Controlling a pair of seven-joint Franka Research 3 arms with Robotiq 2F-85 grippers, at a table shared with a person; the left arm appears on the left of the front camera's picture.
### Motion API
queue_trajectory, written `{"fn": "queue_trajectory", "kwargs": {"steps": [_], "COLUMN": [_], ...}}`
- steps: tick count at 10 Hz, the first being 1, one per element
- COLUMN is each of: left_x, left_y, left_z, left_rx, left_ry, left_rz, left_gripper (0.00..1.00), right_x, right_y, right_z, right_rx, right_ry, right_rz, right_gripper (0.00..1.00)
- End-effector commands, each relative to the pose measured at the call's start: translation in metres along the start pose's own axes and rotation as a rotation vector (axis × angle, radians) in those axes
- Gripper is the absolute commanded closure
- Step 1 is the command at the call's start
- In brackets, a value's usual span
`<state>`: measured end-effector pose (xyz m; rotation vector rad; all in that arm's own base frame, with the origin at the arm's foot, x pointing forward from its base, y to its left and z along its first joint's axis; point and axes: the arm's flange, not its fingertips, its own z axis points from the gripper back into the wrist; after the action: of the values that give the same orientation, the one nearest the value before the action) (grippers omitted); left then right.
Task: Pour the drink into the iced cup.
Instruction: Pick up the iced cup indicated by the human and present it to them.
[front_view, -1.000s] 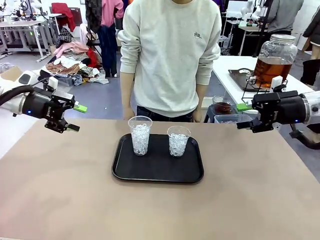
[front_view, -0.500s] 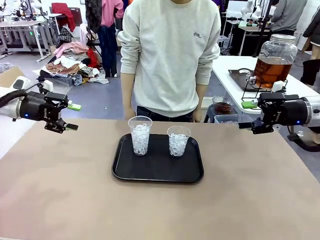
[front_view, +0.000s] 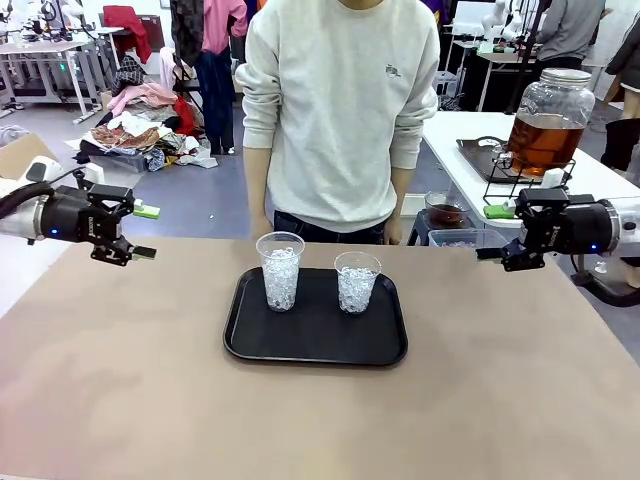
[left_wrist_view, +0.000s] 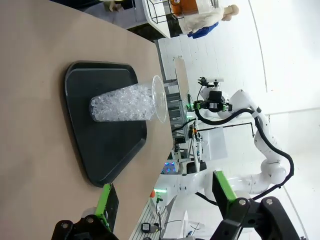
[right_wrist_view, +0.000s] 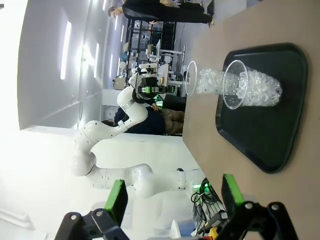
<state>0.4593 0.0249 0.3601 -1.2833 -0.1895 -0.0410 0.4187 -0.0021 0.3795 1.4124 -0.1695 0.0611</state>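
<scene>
Amber-brown translucent drink (front_view: 545, 145) fills a large glass jar (front_view: 562, 98) on a white side table (front_view: 450, 140), at 2 o'clock from the black plastic tray (front_view: 315, 355). The tray holds two clear plastic iced cups (front_view: 281, 272).

Front view: left gripper (front_view: 145, 232) at 9 o'clock and right gripper (front_view: 492, 232) at 3 o'clock, both fully spread and empty. The pour probably calls for carrying the drink level, then tilting it slowly over a rim.

Left wrist view: the cups align, one masking the other.

Right wrist view: both rims are distinct, which aids aim.
</scene>
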Motion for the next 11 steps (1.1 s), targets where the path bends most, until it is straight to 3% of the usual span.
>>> {"fn": "queue_trajectory", "kwargs": {"steps": [1, 11], "left_x": [-0.0017, -0.0017], "left_y": [-0.0024, -0.0024], "left_z": [0.0003, 0.0003], "left_rx": [0.003, 0.003], "left_ry": [0.004, 0.004], "left_rz": [-0.005, -0.005], "left_gripper": [0.00, 0.00], "right_x": [-0.0007, -0.0007], "right_y": [-0.0002, -0.0002], "right_z": [0.0004, 0.0004], "right_rx": [-0.002, -0.002], "right_ry": [-0.005, -0.005], "right_rz": [0.000, 0.000], "right_gripper": [0.00, 0.00]}}
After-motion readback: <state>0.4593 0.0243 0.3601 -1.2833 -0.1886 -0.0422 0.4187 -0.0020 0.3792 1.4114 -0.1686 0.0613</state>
